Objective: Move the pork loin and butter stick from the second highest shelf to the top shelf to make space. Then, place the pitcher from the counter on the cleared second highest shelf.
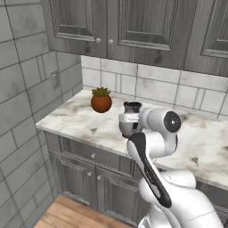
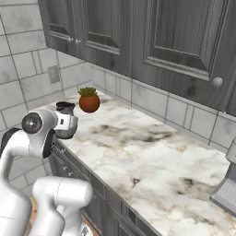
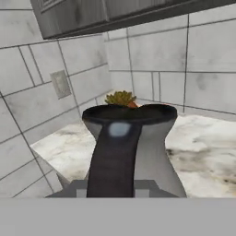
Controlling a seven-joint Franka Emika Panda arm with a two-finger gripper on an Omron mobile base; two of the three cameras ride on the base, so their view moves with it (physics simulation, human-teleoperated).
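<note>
Dark fingers (image 3: 110,191) are clamped on the pitcher (image 3: 131,143), held close at the hand above the marble counter (image 2: 152,156), near the potted plant (image 1: 101,100); judged wise to keep it upright and carry it slowly toward the fridge's second highest shelf

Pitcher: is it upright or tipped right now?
Upright. The pitcher shows its flared rim level on top in the hand view, and its neck stands vertical above the counter.
</note>
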